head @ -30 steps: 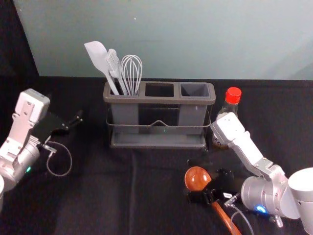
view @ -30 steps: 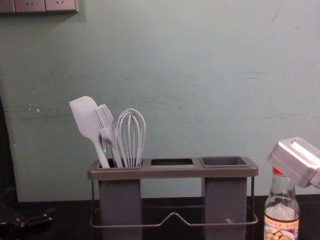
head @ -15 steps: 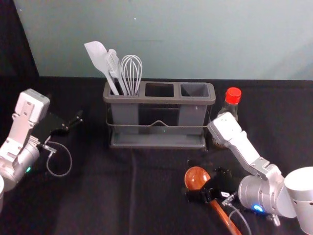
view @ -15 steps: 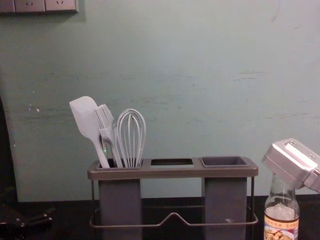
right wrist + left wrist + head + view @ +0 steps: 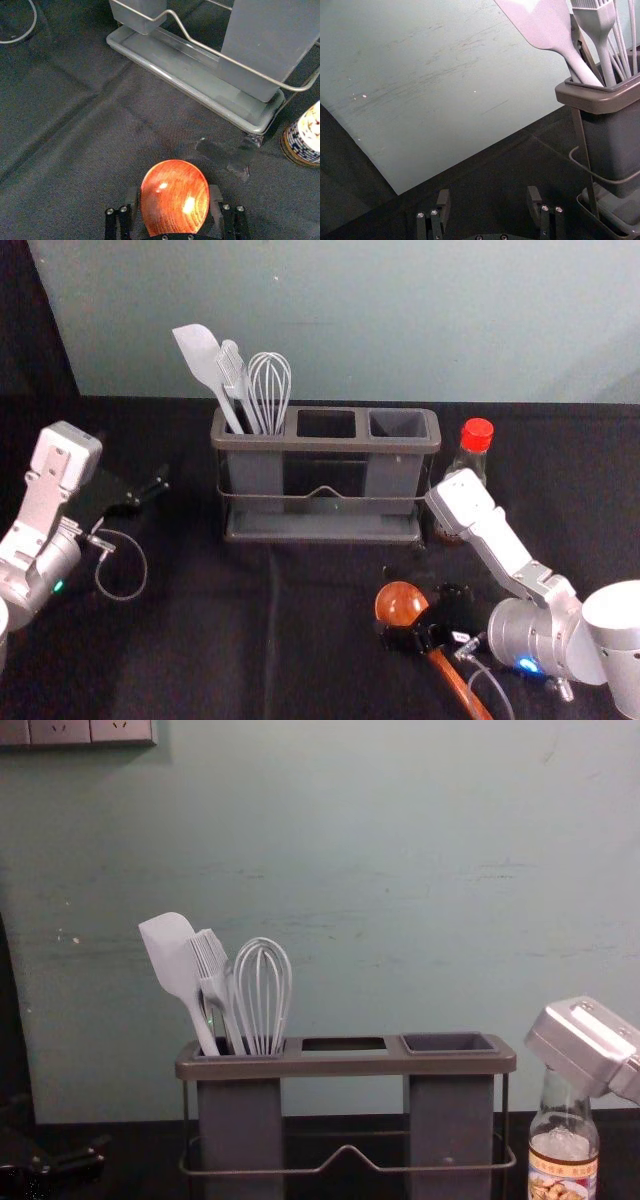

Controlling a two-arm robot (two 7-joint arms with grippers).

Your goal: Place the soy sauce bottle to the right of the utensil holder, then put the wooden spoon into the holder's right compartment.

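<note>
The soy sauce bottle [image 5: 474, 448] stands just right of the utensil holder [image 5: 325, 443]; in the chest view, the bottle [image 5: 563, 1160] is upright, its top hidden by the right arm. The wooden spoon [image 5: 401, 604] lies in front of the holder, handle toward the near edge. My right gripper [image 5: 426, 617] is low over the spoon; in the right wrist view the gripper [image 5: 173, 200] is open, its fingers on either side of the spoon's bowl [image 5: 175, 197]. My left gripper [image 5: 150, 492] is parked left of the holder; in its wrist view the gripper [image 5: 489, 200] is open and empty.
A spatula [image 5: 203, 355], a brush [image 5: 233, 375] and a whisk [image 5: 270, 385] stand in the holder's left compartment. The right arm reaches across in front of the bottle. A wall rises behind the black-covered table [image 5: 200, 640].
The right arm has shifted slightly left, covering the bottle's red cap in the chest view. The spoon's bowl has moved a little left. The left arm has stayed still.
</note>
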